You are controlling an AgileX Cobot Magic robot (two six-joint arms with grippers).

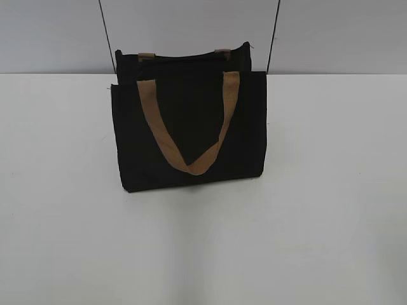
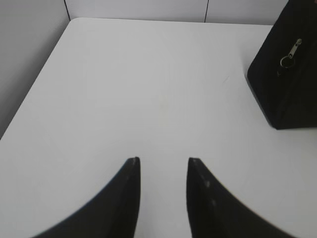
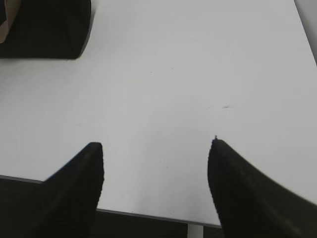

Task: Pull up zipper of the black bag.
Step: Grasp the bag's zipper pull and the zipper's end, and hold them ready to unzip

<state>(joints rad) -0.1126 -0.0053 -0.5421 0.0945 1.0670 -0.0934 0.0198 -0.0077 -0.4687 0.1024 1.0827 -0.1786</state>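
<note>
The black bag (image 1: 191, 121) stands upright at the middle of the white table, with a tan strap (image 1: 191, 127) hanging in a V across its face. In the left wrist view the bag's end (image 2: 287, 74) is at the far right, with the silver zipper (image 2: 292, 52) and its ring pull on it. The bag's corner shows at the top left of the right wrist view (image 3: 44, 29). My left gripper (image 2: 163, 161) is open and empty over bare table, well left of the bag. My right gripper (image 3: 156, 144) is wide open and empty near the table's front edge. Neither gripper shows in the exterior view.
The white table (image 1: 331, 222) spreads around the bag. Its near edge (image 3: 148, 213) lies under my right gripper. A grey wall (image 1: 57, 32) with two thin dark cables (image 1: 107, 35) stands behind the table.
</note>
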